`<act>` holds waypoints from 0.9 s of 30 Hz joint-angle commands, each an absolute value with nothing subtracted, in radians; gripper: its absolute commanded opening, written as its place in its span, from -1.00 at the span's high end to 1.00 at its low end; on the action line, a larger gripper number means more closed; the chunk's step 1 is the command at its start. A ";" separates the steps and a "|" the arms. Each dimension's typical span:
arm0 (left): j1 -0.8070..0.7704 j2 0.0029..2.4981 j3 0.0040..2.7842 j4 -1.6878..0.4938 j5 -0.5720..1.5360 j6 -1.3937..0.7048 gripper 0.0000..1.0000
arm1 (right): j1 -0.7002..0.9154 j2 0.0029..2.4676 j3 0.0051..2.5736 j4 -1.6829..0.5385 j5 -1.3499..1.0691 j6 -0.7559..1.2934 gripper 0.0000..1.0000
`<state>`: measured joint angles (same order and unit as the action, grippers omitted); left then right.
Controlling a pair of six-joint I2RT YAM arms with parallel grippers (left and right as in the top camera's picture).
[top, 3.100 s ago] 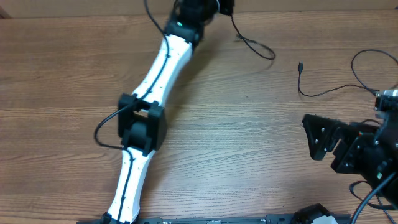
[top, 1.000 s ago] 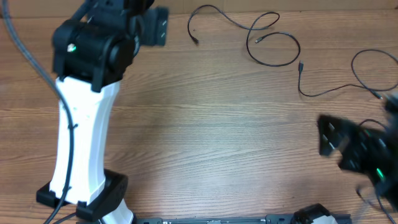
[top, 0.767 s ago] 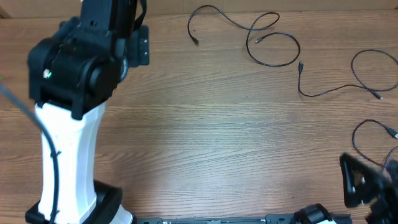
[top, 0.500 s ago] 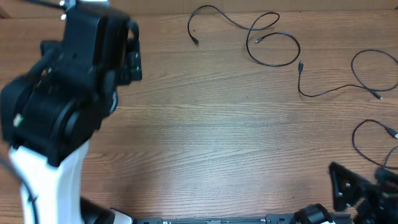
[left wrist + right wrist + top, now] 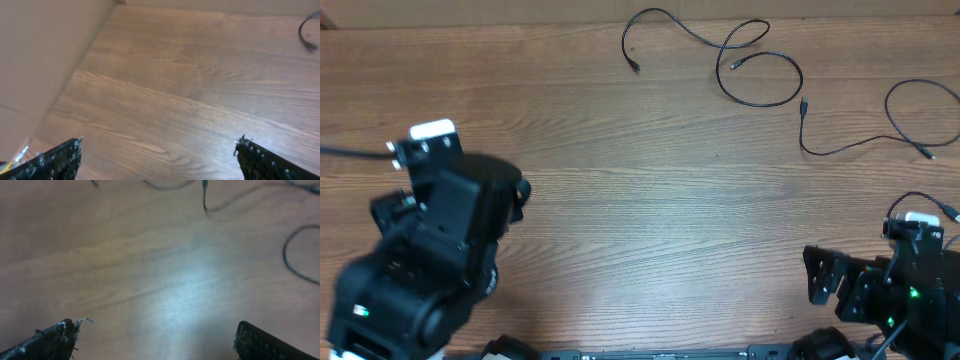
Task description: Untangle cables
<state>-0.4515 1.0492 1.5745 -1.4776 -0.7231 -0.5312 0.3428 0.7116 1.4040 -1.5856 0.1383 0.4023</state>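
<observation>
Left gripper (image 5: 157,147), right gripper (image 5: 155,327): both wide open, empty, at near edge. Cables (image 5: 728,43) lie at far right of worktop (image 5: 650,220), well apart from left gripper. We judge them light, limp, thin; we'd pinch mid-span beside loop crossing, not at plugs.

You have thin black cables (image 5: 760,75) on a warm brown table (image 5: 660,220) streaked with darker wood grain, a left arm (image 5: 430,260) and right arm (image 5: 890,290) in matt black, each bearing a white tag (image 5: 432,130) and a tiny green light (image 5: 360,311), and a plain beige wall (image 5: 45,45) in the left wrist view.
</observation>
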 commanded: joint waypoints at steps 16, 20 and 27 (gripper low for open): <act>-0.453 0.738 1.093 -0.941 -0.250 -0.039 -0.99 | 0.347 0.708 1.406 -1.418 0.253 0.324 -0.99; -0.452 0.746 1.093 -0.937 -0.254 -0.040 -0.99 | 0.347 0.708 1.406 -1.419 0.253 0.324 -1.00; -0.452 0.752 1.093 -0.942 -0.254 -0.040 -0.99 | 0.347 0.708 1.406 -1.419 0.245 0.324 -1.00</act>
<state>-0.4511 0.7509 1.1000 -0.9432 -0.2749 -0.0692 0.3428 0.7116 1.4036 -1.4254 0.2405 0.3355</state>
